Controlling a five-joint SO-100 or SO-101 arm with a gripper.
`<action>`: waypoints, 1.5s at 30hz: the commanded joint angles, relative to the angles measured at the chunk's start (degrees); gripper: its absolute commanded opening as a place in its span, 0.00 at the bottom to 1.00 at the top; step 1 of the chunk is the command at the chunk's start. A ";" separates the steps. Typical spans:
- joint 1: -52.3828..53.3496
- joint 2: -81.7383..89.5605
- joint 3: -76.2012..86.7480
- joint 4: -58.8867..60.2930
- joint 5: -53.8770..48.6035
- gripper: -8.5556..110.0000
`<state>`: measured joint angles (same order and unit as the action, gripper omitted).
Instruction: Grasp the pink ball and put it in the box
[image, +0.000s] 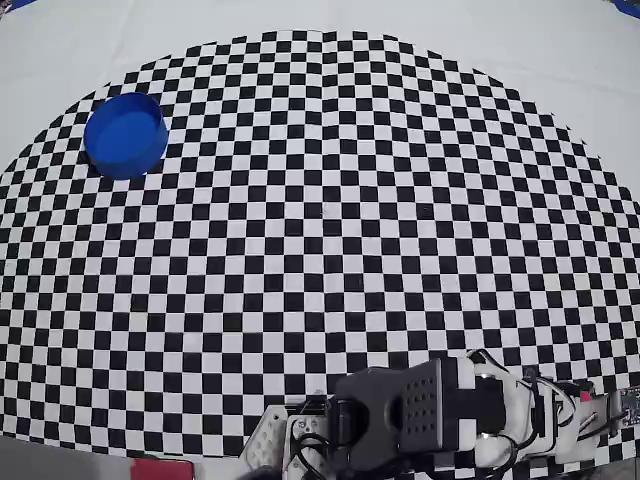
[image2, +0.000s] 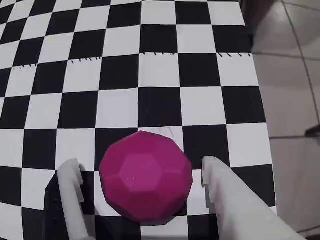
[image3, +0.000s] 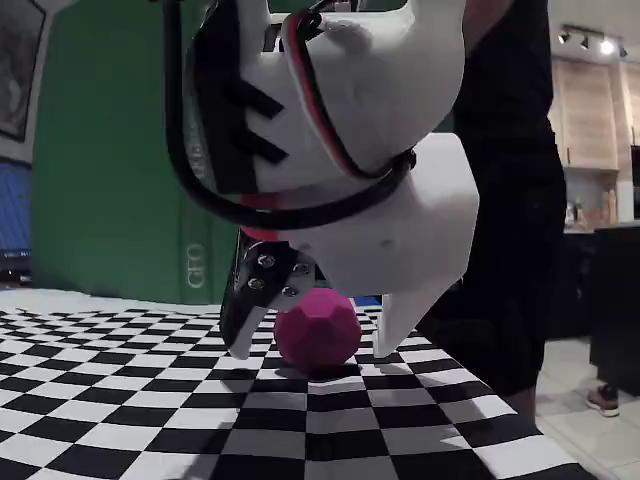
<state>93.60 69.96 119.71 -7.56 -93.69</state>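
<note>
Pink ball sits right between the two white fingers, and the gripper is about half open around it, one fingertip at the ball's nine o'clock, the other at its three o'clock in the wrist view, a sliver of checkered cloth showing on each side, so nothing is clamped. From the fixed view the gripper hangs down over the ball, tips close to the cloth, the ball resting on the squares between them. Overhead, the arm crowds the six o'clock edge and hides the ball, while the box, round and bright blue, stands well apart near ten o'clock.
</note>
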 joint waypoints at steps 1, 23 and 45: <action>0.00 -0.18 -0.79 -1.23 0.18 0.31; 0.26 -0.26 -0.70 -2.37 -0.18 0.07; 0.44 11.51 2.90 -2.37 -0.26 0.07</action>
<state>93.60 76.46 122.26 -8.96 -93.69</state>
